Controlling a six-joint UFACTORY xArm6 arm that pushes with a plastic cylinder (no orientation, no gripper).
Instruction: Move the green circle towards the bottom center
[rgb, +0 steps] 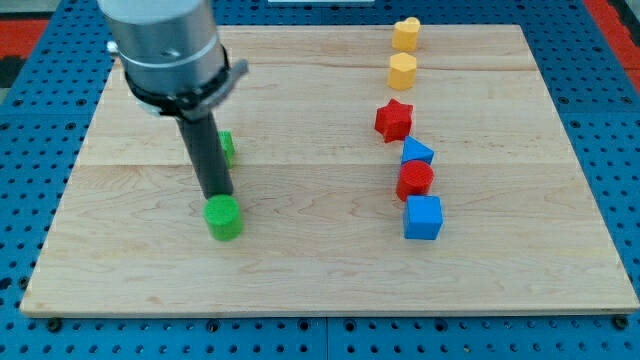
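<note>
The green circle (223, 218) is a short green cylinder on the wooden board (320, 270), left of centre. My tip (218, 195) stands right at the circle's upper edge, touching or nearly touching it. A second green block (227, 147) sits higher up, mostly hidden behind the rod, so its shape cannot be made out.
On the view's right, a column of blocks runs from top to bottom: a yellow heart (405, 33), a yellow hexagon-like block (402, 71), a red star (394, 120), a blue triangle (416, 153), a red circle (415, 181) and a blue cube (423, 217).
</note>
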